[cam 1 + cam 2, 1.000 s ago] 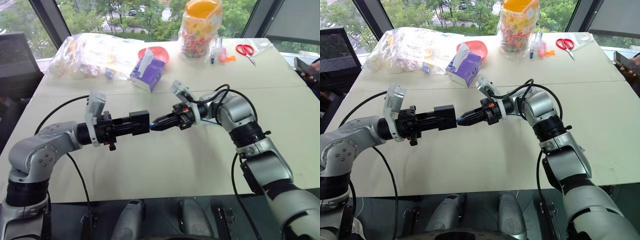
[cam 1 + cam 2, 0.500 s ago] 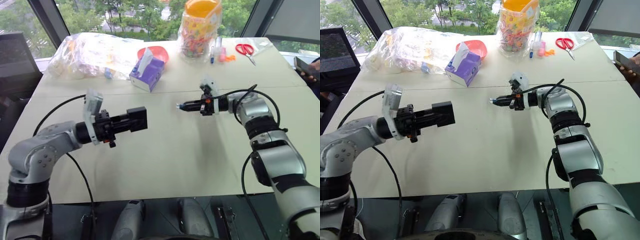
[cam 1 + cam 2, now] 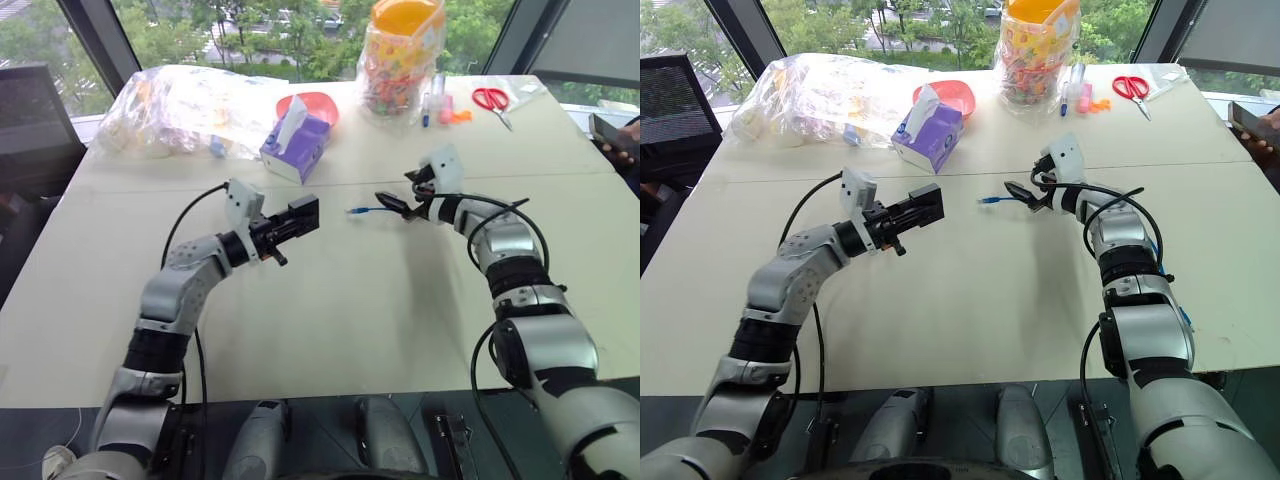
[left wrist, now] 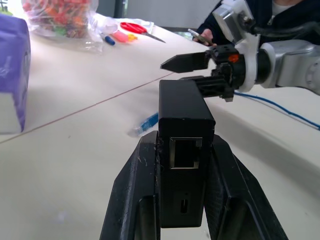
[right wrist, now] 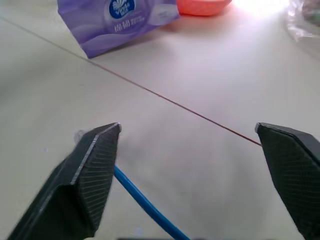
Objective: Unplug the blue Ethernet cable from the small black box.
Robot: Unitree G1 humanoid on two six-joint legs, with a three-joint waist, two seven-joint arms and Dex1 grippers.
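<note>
While our left gripper [image 4: 186,165] is clamped on the small matte-black square box [image 4: 184,131], holding it above the pale worktop [image 3: 330,320] with its empty port facing the wrist camera, the thin bright-blue Ethernet cable [image 3: 373,210] lies unplugged on the worktop, its clear plug end apart from the box. Our right gripper [image 5: 195,170] hangs just over that cable with its black fingers [image 5: 87,175] spread wide and nothing between them. Behind sits a purple tissue box [image 3: 296,145].
</note>
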